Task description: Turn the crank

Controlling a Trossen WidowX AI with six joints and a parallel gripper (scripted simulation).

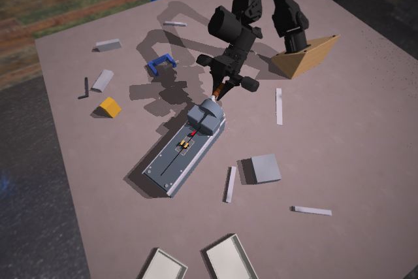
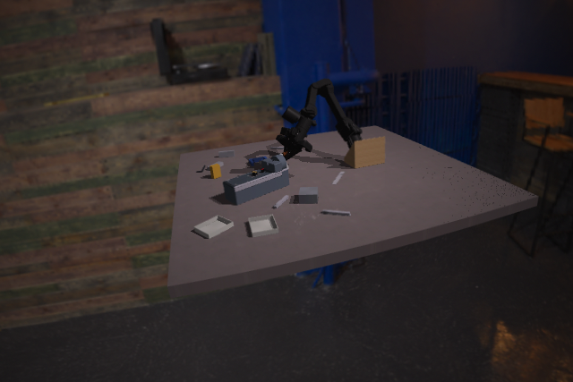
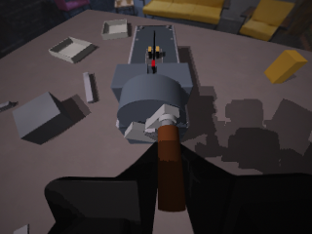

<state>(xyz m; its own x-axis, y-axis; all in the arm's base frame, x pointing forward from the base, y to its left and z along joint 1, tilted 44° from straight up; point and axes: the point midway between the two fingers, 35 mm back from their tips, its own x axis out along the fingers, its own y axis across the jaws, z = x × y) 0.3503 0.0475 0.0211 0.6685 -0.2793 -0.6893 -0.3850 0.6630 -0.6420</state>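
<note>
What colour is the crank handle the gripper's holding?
The crank handle is reddish brown, clearest in the wrist view.

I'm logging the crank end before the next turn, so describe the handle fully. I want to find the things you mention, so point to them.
The handle (image 1: 219, 89) (image 3: 170, 168) is a short, reddish-brown, roughly cylindrical grip that looks like wood or plastic, with a lighter band near its inner end. That end meets a pale grey crank arm (image 3: 162, 117) at the machine's rounded end. It points away from the slide, clamped between the fingers of the hand (image 1: 217, 95) (image 3: 170, 168). Its outer end is free in the wrist view.
</note>
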